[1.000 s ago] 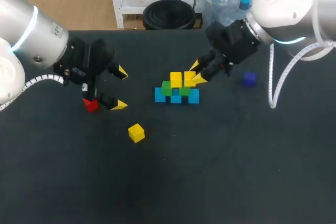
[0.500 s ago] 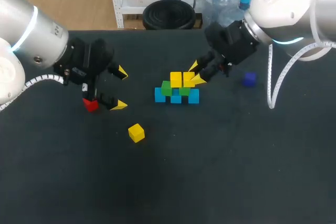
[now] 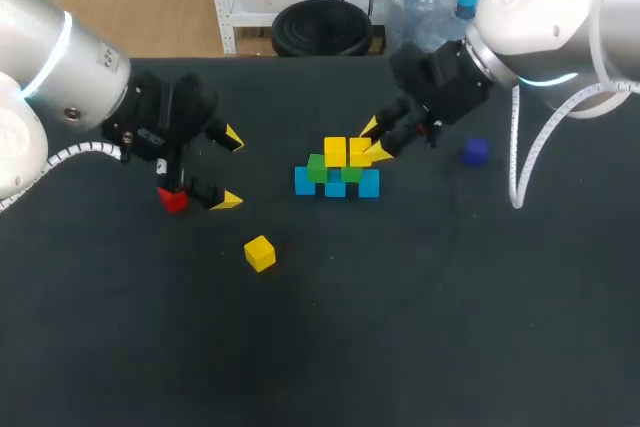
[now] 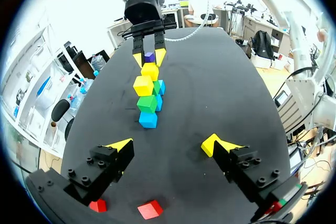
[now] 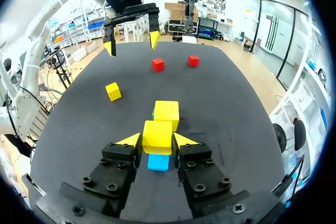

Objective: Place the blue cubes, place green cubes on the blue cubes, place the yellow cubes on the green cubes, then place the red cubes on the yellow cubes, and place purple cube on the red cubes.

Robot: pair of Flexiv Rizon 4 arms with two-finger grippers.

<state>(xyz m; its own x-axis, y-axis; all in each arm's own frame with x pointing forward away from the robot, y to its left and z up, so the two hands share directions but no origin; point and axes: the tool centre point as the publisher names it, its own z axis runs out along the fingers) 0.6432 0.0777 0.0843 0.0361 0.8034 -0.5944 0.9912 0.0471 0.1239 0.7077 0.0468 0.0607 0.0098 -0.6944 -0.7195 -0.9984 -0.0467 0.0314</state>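
On the black table the left gripper stays parked, spread wide beside a red cube. The right gripper has barely lifted, its fingers still pinching a yellow cube that rests on the green layer of the stack. Release looks due.

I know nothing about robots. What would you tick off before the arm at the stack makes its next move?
1. Right gripper shut on held yellow cube: ok.
2. Held yellow cube seated flat on green cubes: cannot tell.
3. Blue cubes side by side as base: ok.
4. Every yellow cube stacked: not ok, loose yellow cube lies alone on the table.
5. Left gripper open, well away from the blue cubes: ok.
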